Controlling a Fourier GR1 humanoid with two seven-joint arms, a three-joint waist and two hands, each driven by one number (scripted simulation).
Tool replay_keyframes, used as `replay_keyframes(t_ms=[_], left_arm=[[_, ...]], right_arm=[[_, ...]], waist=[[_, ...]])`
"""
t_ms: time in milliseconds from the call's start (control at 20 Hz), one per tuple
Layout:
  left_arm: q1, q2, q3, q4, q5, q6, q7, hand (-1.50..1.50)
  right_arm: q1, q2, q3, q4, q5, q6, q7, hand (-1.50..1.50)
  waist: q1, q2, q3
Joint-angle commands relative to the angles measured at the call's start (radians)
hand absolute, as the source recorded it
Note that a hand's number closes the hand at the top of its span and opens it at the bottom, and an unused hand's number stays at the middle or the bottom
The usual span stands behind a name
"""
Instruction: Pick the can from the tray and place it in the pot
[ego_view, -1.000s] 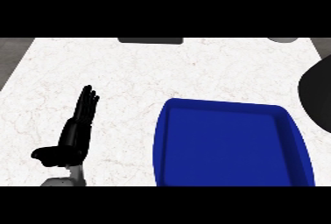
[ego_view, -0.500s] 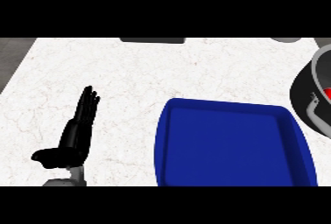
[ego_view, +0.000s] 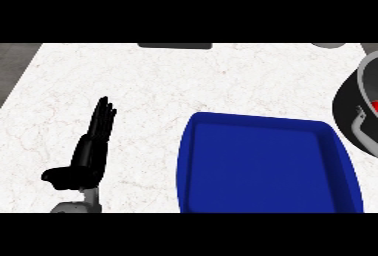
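We see the left hand (ego_view: 87, 150) at the lower left of the white counter (ego_view: 184, 80), fingers straight and pressed together, pointing up — resting, holding nothing. The blue tray (ego_view: 193, 165) sits to its right, well apart. At the right edge, part of the pot (ego_view: 345, 112) shows, dark with a grey rim, and a sliver of red inside it — likely the can (ego_view: 374, 106), though too little shows to be sure. We don't see the right hand.

Below me a white marbled worktop (ego_view: 184, 80) spreads wide; grey floor (ego_view: 15, 55) shows past its far left corner.
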Motion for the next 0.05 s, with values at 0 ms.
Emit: replay_keyframes(t_ms=[0], left_arm=[[0.009, -0.007, -0.007, -0.011, -0.01, 0.01, -0.004, 0.0]], right_arm=[[0.025, -0.052, -0.034, 0.006, -0.031, 0.024, 0.014, -1.5]], waist=[[-0.004, -0.002, 0.002]])
